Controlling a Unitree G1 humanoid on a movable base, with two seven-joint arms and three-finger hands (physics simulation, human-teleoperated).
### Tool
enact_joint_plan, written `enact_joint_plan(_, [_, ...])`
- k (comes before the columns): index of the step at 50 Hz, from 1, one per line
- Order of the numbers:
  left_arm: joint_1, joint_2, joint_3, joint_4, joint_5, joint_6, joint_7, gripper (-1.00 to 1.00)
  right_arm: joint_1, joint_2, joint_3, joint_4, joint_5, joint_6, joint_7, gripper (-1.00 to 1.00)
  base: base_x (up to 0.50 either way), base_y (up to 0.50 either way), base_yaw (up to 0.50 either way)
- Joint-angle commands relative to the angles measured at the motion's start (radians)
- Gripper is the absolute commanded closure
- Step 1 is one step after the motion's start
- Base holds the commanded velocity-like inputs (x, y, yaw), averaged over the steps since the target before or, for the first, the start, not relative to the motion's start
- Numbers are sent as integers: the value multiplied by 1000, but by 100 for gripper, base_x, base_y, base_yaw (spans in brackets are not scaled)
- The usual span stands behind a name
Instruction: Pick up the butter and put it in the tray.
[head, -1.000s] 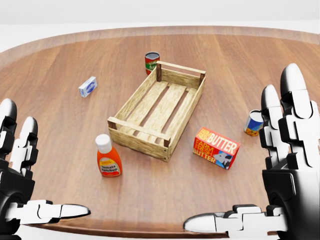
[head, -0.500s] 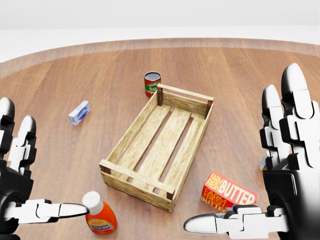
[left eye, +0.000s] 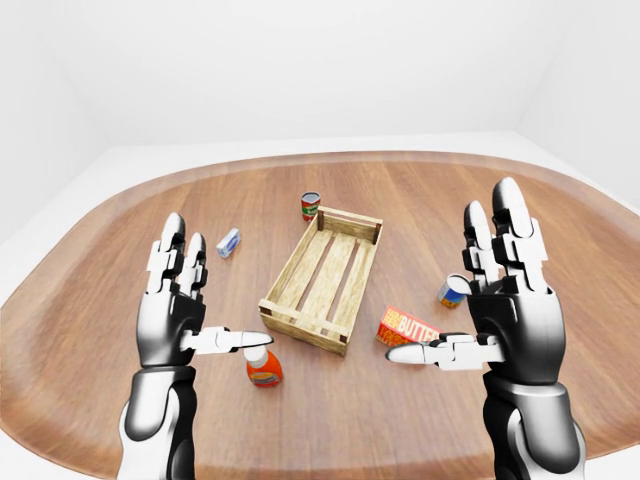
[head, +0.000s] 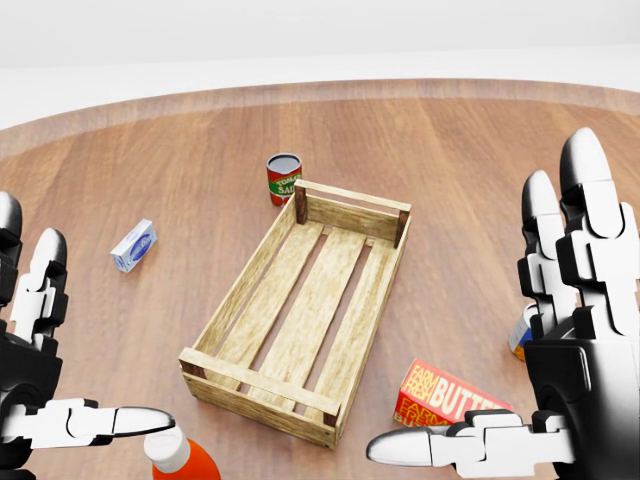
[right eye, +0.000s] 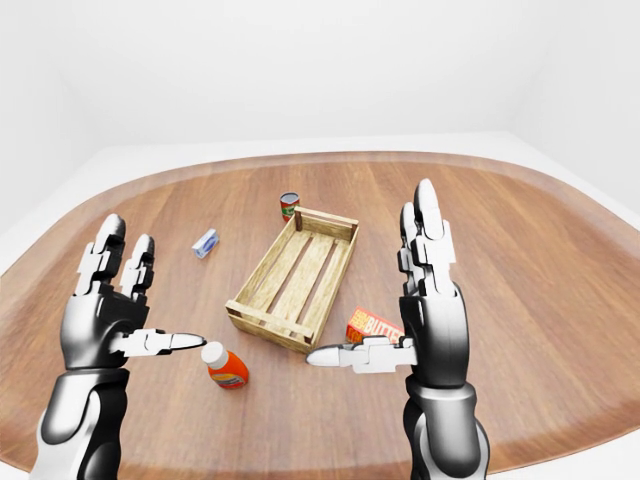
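Over the last second the whole head view slides: the tray (head: 300, 320), the cans and the butter (head: 445, 402) all grow and drift toward the bottom of the picture together, so I read this as my base and head closing on the table (left eye: 120, 300), not the things moving. The ketchup bottle (left eye: 262, 367) has nearly dropped out of the head view's bottom edge. For the task this means I am now close enough to start a reach, though nothing is grasped yet. The butter lies flat on the table just beside the tray's near right corner, apart from it, with the blue-labelled can (left eye: 454, 291) a little further toward the table's right edge. A red can (left eye: 311, 206) stands just beyond the tray's far left corner, and a small blue-and-white box (left eye: 229, 242) sits well apart toward the left. My right hand (left eye: 505, 310) is held up nearer to me than the butter and to its right, fingers spread and pointing up, thumb stretched out leftward, holding nothing. My left hand (left eye: 180, 310) mirrors it, nearer to me than the ketchup bottle and to its left, equally spread and empty. I judge the right hand needs to tip forward and descend before its fingers can close round the box.
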Motion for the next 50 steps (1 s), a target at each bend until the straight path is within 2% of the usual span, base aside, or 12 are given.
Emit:
enact_joint_plan(1, [1,-1,1,1,0,0,-1,-100,1,1,-6,6,2,0,-2,-100,50,-3,0])
enact_joint_plan(4, [0,0,2,-1,-2,0,-1,-100,-1,5,-18,0,9,0,-6,-100,50,-3,0])
enact_joint_plan(12, [3,1,10,-7,-10,0,-7,-100,28,2,-64,8,-7,0,5,-100,0,0,0])
enact_joint_plan(17, [1,1,16,-13,-16,0,-11,-100,12,-19,-128,-87,-76,0,87,-100,0,0,0])
enact_joint_plan(20, [-1,2,17,-16,-16,0,-9,-100,-3,-7,-147,-138,-104,0,132,-100,0,0,0])
enact_joint_plan(27, [8,-2,6,-13,-9,0,-13,-100,-14,-26,-130,-153,-220,0,214,-100,0,0,0])
enact_joint_plan(33, [6,-1,11,-12,-12,0,-15,-100,15,-56,-124,-68,-332,0,289,-100,0,0,0])
enact_joint_plan(39, [10,-2,8,-22,-10,0,-16,-100,24,-40,-143,-50,-394,0,341,-100,0,0,0])
enact_joint_plan(40, [3,3,22,-51,-26,0,-13,-100,74,-73,-216,127,-389,0,362,-100,0,0,0])
enact_joint_plan(50, [3,1,33,-70,-32,0,-15,-100,82,-4,-255,168,-492,0,454,-100,0,0,0])
